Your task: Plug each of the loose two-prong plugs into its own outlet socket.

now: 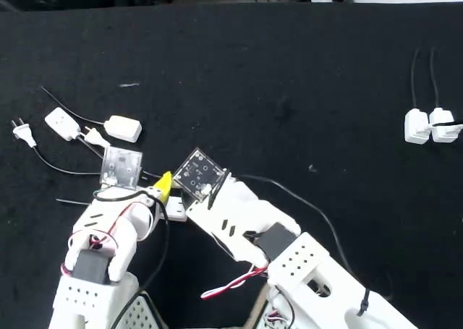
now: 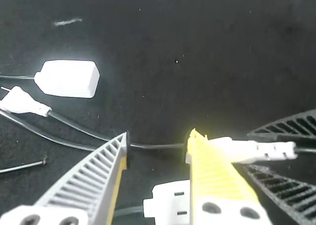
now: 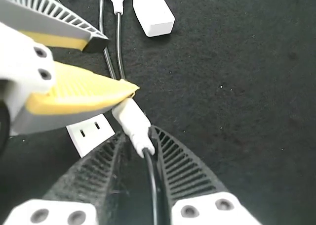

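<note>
In the high view the left arm [image 1: 101, 242] reaches from the near edge of the surface toward its middle. Its wrist is bent down, and the left gripper [image 1: 163, 188] points its yellow finger across at the right arm [image 1: 268, 235]. That arm lies low and slants in from the near edge to meet it. The outlet socket [image 1: 176, 210] lies flat between the two wrists, well away from the near edge. Toward the left edge are a loose plug [image 1: 22, 132] on a black cable and two white blocks [image 1: 123, 129] with a second plug between them. A pair of white adapters [image 1: 417, 125] sits side by side by the right edge.

In the left wrist view the left gripper [image 2: 159, 136] has its jaws wide apart and holds nothing, with a black cable on the surface beyond the gap. The tip of its yellow finger [image 2: 212, 175] touches the plug [image 2: 252, 150], which sits between the right arm's black fingers [image 2: 286, 128]. The outlet socket [image 2: 168, 207] lies just beside the yellow finger, slots facing up.

In the right wrist view the right gripper [image 3: 139, 136] has its jaws closed on the rear of the plug [image 3: 129, 117], and the cable runs back between them. The yellow finger's tip rests on the plug's front end and hides the prongs. The outlet socket [image 3: 89, 133] lies just beside the plug
</note>
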{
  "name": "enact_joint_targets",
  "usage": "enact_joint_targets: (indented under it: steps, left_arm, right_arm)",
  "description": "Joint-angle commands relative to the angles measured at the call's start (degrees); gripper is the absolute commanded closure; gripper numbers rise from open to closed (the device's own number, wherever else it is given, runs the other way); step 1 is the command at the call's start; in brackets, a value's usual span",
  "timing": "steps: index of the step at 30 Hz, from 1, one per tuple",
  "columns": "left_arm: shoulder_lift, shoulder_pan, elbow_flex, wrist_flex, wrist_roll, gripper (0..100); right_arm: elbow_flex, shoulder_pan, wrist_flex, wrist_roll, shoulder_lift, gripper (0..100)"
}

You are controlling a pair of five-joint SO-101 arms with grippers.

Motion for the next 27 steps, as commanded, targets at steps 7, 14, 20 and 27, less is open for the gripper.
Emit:
enact_joint_targets:
  steps: [7,14,20,27]
  left_arm:
    - [15.6,3.2,-6.7,-6.5,-0.9,79]
    - [12.4,-2.0,-6.6,-6.5,-0.7,79]
    - [7.6,-3.4,-5.6,-4.6,-0.7,79]
    - [3.8,-3.8,-5.5,-1.7,-0.7,79]
  right_arm:
    - [-1.5,-3.0,-2.7,2.1,-2.6,98.8]
    - [-1.5,-0.2,-2.7,1.8,-2.6,98.8]
    - [-0.8,-0.5,-2.7,2.0,-2.6,98.8]
    - [-0.8,1.8,-2.7,1.9,-2.2,98.7]
